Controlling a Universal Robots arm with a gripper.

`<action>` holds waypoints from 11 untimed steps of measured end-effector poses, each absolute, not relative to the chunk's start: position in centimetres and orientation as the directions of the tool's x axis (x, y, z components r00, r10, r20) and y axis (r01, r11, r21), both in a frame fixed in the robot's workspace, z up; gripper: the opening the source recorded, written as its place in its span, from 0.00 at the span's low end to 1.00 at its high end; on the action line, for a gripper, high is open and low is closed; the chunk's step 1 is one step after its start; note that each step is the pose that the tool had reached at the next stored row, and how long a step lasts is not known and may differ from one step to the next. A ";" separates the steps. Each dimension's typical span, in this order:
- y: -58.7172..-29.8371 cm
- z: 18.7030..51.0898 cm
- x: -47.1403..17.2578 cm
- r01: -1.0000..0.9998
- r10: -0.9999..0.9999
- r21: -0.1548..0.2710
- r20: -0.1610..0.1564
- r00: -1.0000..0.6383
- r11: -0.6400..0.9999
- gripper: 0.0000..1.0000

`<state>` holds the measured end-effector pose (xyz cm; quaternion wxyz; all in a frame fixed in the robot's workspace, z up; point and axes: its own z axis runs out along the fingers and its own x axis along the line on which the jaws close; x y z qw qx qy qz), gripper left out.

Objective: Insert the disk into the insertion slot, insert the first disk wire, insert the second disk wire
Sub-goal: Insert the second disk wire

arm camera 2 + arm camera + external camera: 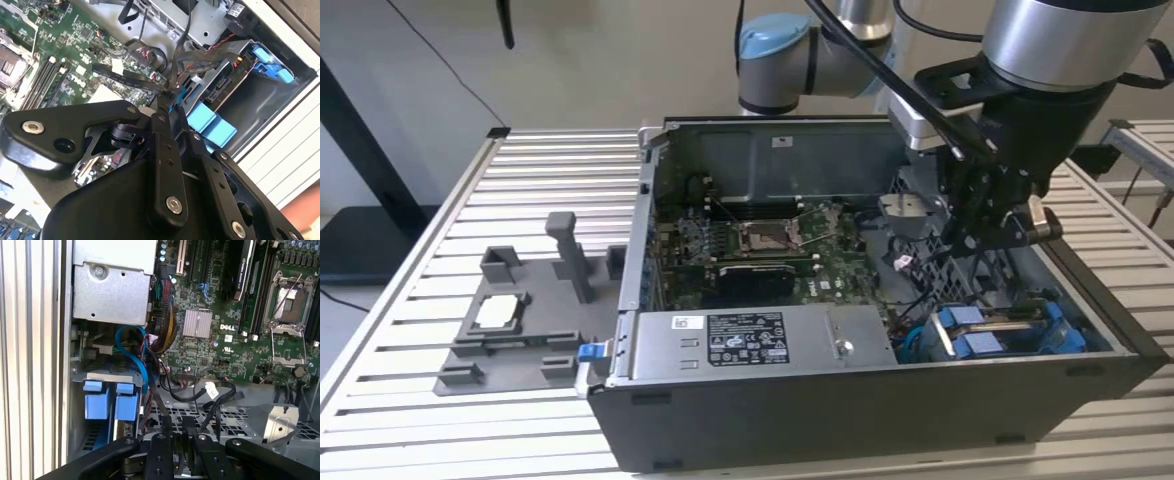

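The disk [1003, 322], silver-grey in its bright blue carrier, sits in the insertion slot [1067, 345] at the case's front corner on the exterior view's right. Both wrist views show the carrier's blue tabs [210, 122] [96, 401]. My gripper [994, 235] hangs inside the case just behind the disk, over the perforated floor. Its fingers are partly open around a thin black disk wire [131, 77] that runs from the fingertips [161, 102] toward the board. In the first wrist view, the same wire [156, 395] rises from my gripper [176, 427] toward the board.
The green motherboard [761, 250] fills the case's middle, with its CPU socket [290, 300]. A grey power-supply box [747, 340] lies along the front wall. A blue cable [135, 347] and a coloured wire bundle [167, 330] hang near the disk. A grey fixture [520, 320] stands on the slatted table.
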<state>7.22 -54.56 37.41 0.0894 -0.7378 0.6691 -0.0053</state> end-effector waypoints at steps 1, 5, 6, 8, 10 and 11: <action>-54.6 37.4 7.2 -0.986 -0.988 -0.139 -0.112 0.105 -0.089 0.23; -54.6 37.4 7.2 -0.986 -0.988 -0.141 -0.112 0.106 -0.090 0.21; -54.6 37.4 7.2 -0.986 -0.988 -0.141 -0.112 0.106 -0.090 0.15; -54.6 37.4 7.2 -0.986 -0.988 -0.142 -0.112 0.106 -0.090 0.15; -54.6 37.4 7.2 -0.986 -0.988 -0.142 -0.111 0.106 -0.090 0.11; -54.6 37.4 7.2 -0.986 -0.988 -0.142 -0.112 0.106 -0.090 0.11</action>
